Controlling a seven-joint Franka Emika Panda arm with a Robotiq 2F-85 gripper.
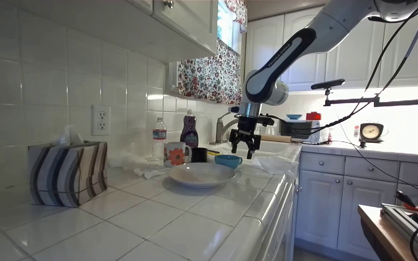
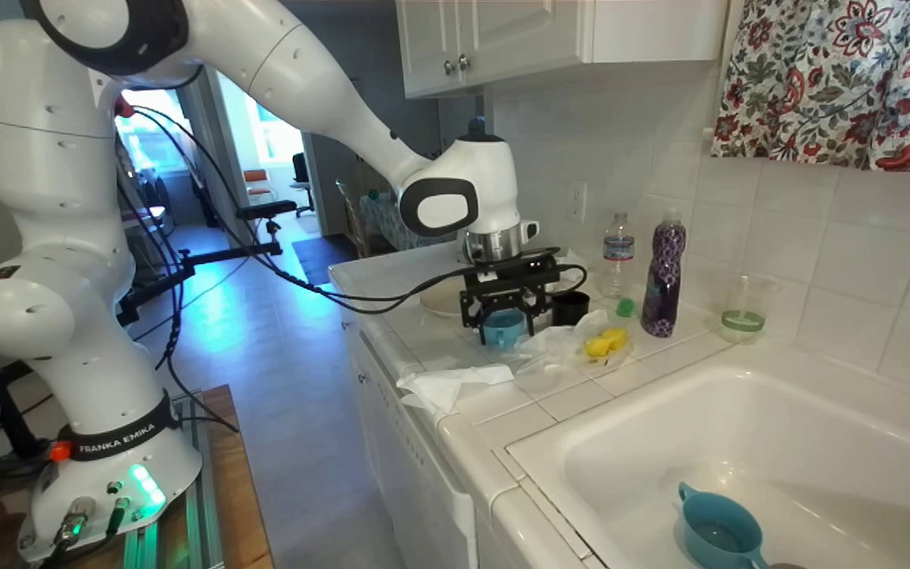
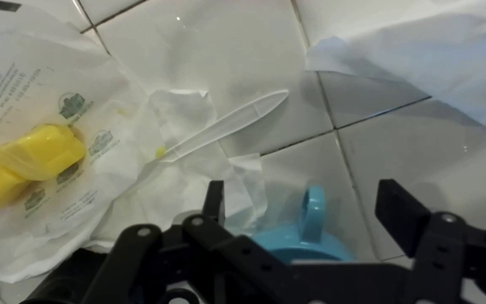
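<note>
End effector (image 1: 242, 152), fingers spread wide and grasping nothing, above the counter (image 1: 180, 221) near a blue cup (image 2: 504, 329).
The wrist view shows the cup's handle between the fingers; farther out lie a plastic utensil (image 3: 232, 123), a printed wrapper (image 3: 112, 173) and a yellow lump (image 3: 36, 156). The black mug (image 2: 570, 309) and the plate (image 1: 201, 176) are near the cup; farther off stand the flower mug (image 1: 175, 154), water bottle (image 1: 159, 136) and soap bottle (image 1: 189, 132). The tissue box (image 1: 67, 174) is well apart, and a second cup (image 2: 720, 528) sits in the sink (image 2: 613, 450).
</note>
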